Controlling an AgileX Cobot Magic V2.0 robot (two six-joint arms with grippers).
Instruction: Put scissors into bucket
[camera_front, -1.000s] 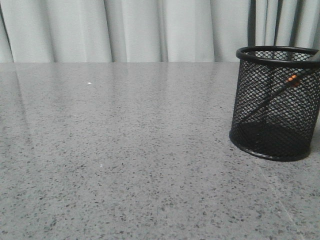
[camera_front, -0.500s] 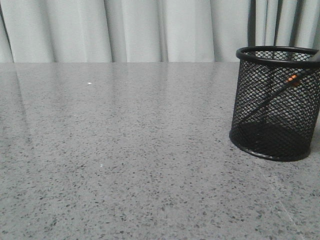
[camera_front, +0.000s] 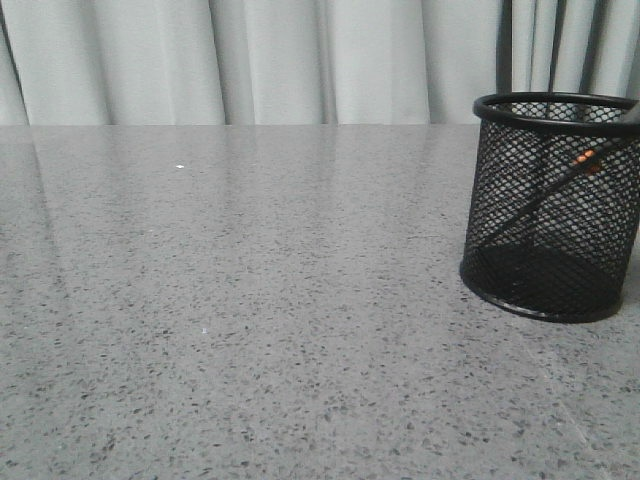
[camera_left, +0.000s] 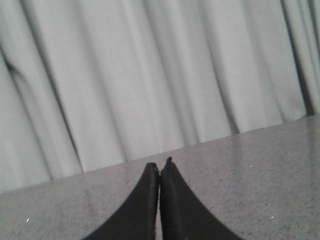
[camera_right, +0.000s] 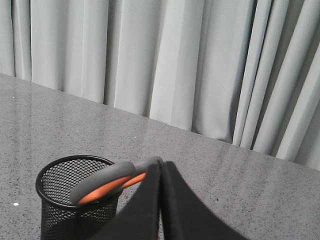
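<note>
The black wire-mesh bucket (camera_front: 520, 250) stands upright on the grey table at the right. The scissors (camera_front: 585, 158) lean inside it, blades down, orange marks showing through the mesh. In the right wrist view the bucket (camera_right: 50, 172) is beside my fingers, and the scissors' grey and orange handles (camera_right: 102, 183) rest on its rim. My right gripper (camera_right: 161, 166) is shut, with nothing visible between its fingers; the handle end passes behind its tip. My left gripper (camera_left: 160, 167) is shut and empty over bare table. Neither gripper shows in the front view.
A speckled grey tabletop (camera_front: 250, 300) stretches to the left of the bucket. Pale curtains (camera_front: 300, 60) hang along the far edge of the table.
</note>
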